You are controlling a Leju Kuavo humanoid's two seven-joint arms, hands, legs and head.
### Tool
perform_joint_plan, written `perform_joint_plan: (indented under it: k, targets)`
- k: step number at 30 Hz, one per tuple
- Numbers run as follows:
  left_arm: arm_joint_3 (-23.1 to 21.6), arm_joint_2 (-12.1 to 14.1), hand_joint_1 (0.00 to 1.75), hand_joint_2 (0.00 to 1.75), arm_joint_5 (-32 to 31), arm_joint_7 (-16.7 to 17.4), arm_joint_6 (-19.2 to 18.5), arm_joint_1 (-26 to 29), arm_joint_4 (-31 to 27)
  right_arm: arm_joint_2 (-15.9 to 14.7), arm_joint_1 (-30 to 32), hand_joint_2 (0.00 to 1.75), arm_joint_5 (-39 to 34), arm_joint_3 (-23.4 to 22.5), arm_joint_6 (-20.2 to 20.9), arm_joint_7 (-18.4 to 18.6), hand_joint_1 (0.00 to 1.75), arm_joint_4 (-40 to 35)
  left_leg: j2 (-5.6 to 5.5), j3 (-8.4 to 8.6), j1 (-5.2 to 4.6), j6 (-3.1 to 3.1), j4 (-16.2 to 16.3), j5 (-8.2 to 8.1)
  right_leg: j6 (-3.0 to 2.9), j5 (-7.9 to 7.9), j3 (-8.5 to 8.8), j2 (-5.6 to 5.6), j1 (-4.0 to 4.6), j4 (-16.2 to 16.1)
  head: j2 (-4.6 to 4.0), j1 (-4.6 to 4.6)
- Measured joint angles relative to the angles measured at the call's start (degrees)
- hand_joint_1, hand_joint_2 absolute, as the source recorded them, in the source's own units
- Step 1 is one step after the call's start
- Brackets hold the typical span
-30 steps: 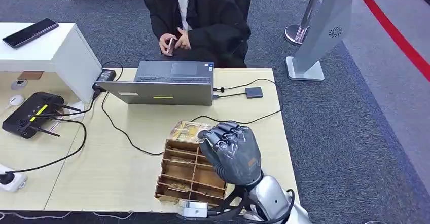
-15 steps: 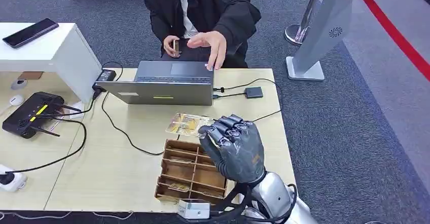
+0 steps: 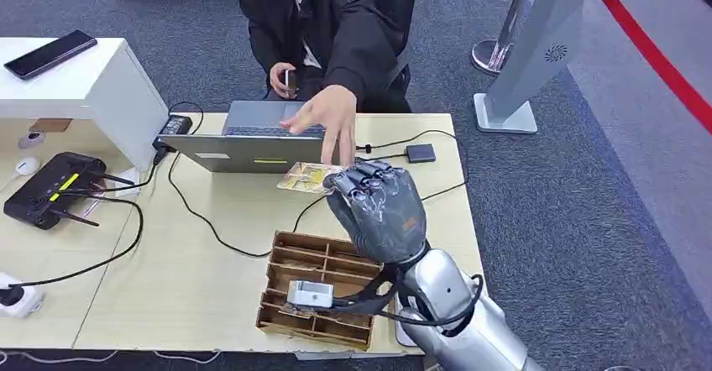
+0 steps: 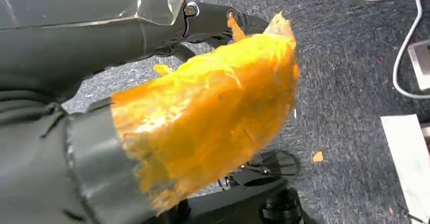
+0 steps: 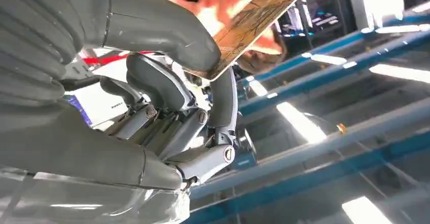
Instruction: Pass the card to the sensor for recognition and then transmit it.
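Note:
My right hand [image 3: 378,211] is raised over the table between the wooden box and the laptop. It pinches a gold patterned card [image 3: 304,178], which sticks out to the left. In the right wrist view the thumb [image 5: 167,36] presses the card [image 5: 253,21] against a finger. A person's hand [image 3: 327,123] reaches over the laptop down to the card's far edge and appears behind the card [image 5: 223,3] in the wrist view. The small dark sensor [image 3: 421,153] lies on a cable at the table's right. My left hand [image 4: 213,19] hangs over carpet, mostly hidden behind an orange wrapped part.
A grey laptop [image 3: 260,140] stands at the table's far edge, with the seated person behind it. A wooden compartment box [image 3: 311,291] sits near the front edge. Black cables [image 3: 201,220] cross the table, and a black router [image 3: 50,190] sits at the left beside a white shelf [image 3: 75,81].
My right hand has risen from over the box and carried the card forward toward the laptop. The person's hand came from their lap over the laptop down to the card.

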Motion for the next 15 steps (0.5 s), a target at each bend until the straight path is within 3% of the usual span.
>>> perform_joint_plan:
  k: [12,13,14,15]
  targets:
    - [0.0,-0.42,0.0,0.0,-2.08,0.96,-0.46,-0.8,0.0,2.34,-4.38,1.75,0.55,-1.55,6.04,3.57,1.75,7.68,-0.01,0.0,0.0,0.0,0.0,0.0,0.0,0.0,0.0,0.0,0.0,0.0,0.0,0.0]
    - [0.0,-0.42,0.0,0.0,-2.08,0.96,-0.44,-0.79,0.0,2.36,-4.44,1.75,0.5,-1.6,6.17,3.74,1.4,8.07,-0.01,0.0,0.0,0.0,0.0,0.0,0.0,0.0,0.0,0.0,0.0,0.0,0.0,0.0]
    - [0.0,-0.42,0.0,0.0,-2.1,0.94,-0.44,-0.79,0.0,2.41,-4.53,1.75,0.35,-1.71,6.54,3.96,0.0,8.57,-0.01,0.0,0.0,0.0,0.0,0.0,0.0,0.0,0.0,0.0,0.0,0.0,0.0,0.02]
    - [0.0,-0.42,0.0,0.0,-2.1,0.94,-0.44,-0.79,0.0,2.49,-4.56,1.75,0.17,-1.77,6.76,4.27,0.0,9.01,-0.01,0.0,0.0,0.0,0.0,0.0,0.0,0.0,0.0,0.0,0.0,0.0,0.0,0.0]
